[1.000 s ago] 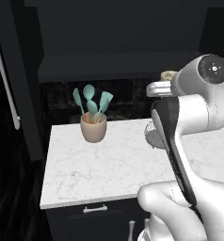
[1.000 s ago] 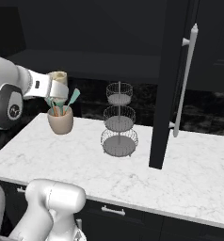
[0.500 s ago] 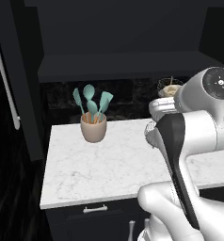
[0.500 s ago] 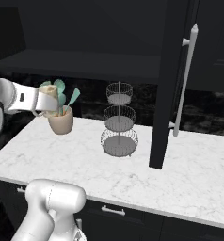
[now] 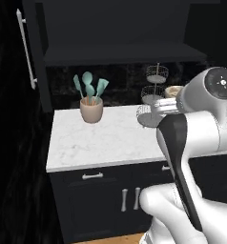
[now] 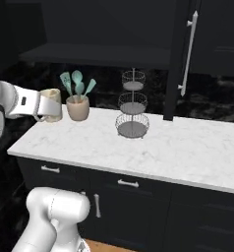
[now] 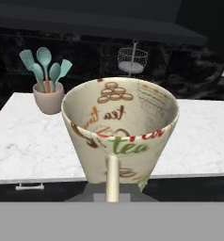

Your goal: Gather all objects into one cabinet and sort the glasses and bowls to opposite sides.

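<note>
Marble counter (image 6: 197, 147) under black cabinet (image 6: 109, 29)

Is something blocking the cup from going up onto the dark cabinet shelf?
Nothing visible blocks it. The gripper holds the cream tea-print cup in the air, left of the utensil pot. The cabinet shelf above looks bare and its door stands open.
</note>
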Available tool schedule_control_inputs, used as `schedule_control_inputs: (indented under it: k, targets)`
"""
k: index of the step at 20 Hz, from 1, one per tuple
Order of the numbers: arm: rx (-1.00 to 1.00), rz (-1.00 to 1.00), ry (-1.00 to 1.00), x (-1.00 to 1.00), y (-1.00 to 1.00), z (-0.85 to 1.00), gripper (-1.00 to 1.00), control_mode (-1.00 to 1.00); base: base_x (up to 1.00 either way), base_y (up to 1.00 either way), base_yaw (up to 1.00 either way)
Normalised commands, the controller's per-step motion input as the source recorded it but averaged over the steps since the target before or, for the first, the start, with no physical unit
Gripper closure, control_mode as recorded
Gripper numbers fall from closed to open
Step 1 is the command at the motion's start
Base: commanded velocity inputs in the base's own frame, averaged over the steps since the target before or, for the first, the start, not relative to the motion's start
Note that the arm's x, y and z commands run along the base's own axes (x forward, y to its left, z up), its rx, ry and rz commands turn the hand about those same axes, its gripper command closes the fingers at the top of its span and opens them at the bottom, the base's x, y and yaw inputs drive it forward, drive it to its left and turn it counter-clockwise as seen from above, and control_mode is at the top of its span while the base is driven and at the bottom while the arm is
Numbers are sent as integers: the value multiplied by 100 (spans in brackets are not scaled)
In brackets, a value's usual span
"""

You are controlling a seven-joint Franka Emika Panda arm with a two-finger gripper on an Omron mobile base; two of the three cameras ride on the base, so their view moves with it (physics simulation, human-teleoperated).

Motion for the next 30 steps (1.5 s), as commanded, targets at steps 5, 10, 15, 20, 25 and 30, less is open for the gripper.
schedule_control_inputs:
  k: [5,10,15,20,25,30]
  targets:
    - [0,0,0,0,0,0,100,100,-71,-8,-32]
    - [0,0,0,0,0,0,100,100,-16,-3,-74]
    - [0,0,0,0,0,0,100,100,0,0,-94]
    - [0,0,0,0,0,0,100,100,0,-1,-94]
    - [0,0,0,0,0,0,100,100,0,-5,-93]
    - [0,0,0,0,0,0,100,100,34,-8,-77]
